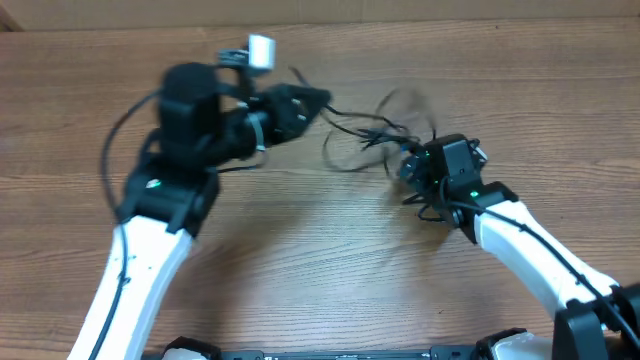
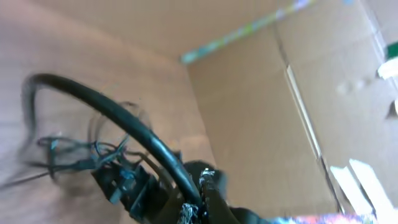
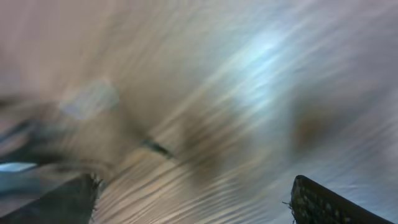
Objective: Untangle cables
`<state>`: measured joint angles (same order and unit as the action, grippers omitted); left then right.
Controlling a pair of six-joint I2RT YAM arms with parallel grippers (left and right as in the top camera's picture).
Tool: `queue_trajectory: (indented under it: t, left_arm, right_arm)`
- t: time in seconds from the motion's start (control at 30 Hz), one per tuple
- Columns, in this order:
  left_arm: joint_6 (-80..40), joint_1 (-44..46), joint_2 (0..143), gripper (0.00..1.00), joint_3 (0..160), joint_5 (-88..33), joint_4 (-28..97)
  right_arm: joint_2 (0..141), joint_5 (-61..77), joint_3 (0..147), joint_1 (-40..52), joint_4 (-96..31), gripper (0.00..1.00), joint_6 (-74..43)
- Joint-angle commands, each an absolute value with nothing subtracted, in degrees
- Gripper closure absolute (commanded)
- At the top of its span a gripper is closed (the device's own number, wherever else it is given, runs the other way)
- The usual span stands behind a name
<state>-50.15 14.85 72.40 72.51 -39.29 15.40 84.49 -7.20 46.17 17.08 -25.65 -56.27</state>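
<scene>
1. Thin black flexible cables [image 1: 375, 132] hang in a loose snarl from the left gripper, above the brown wooden table [image 1: 300, 260], between the two arms.
2. Left gripper [image 1: 318, 100], reaching in from the left, appears pinched together on one strand leading out of the snarl.
3. Right gripper [image 1: 410, 165] hangs at the snarl's near right edge; its heavily blurred wrist view shows dark fingers [image 3: 329, 202] spread apart, holding nothing.
4. Light, limp and thin, the cords will likely slip and drag the whole knot along; a free outer loop looks the surest hold.
</scene>
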Motion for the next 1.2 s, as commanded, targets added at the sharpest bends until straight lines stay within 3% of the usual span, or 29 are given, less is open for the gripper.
queue_trajectory:
  t: [0.0, 0.2, 0.43, 0.63, 1.0, 1.17]
  left_arm:
    - [-47.6, 9.7, 68.9, 0.96, 73.8, -40.4, 15.1]
    - [-48.1, 5.0, 68.4, 0.96, 73.8, -42.7, 15.3]
    - [-45.6, 5.3, 69.7, 0.96, 73.8, -42.7, 15.6]
    - [-47.2, 6.2, 69.8, 0.96, 73.8, -41.1, 15.4]
    - [-53.3, 8.1, 69.8, 0.96, 73.8, -40.5, 11.8]
    - [-55.5, 9.2, 69.6, 0.96, 73.8, -40.7, 9.5]
  right_arm:
    - [85.4, -10.5, 47.0, 13.3, -27.4, 0.02, -57.4]
    - [85.4, -0.9, 47.0, 9.3, -25.8, 0.02, -48.8]
    - [83.5, 22.6, 47.0, 9.4, -21.3, 0.02, -35.6]
    - [80.8, 36.9, 47.0, 10.9, -13.8, 0.00, -34.9]
    - [81.1, 20.1, 47.0, 27.6, -7.3, 0.00, -34.9]
    - [81.1, 7.8, 47.0, 32.3, 2.7, 0.00, -23.9]
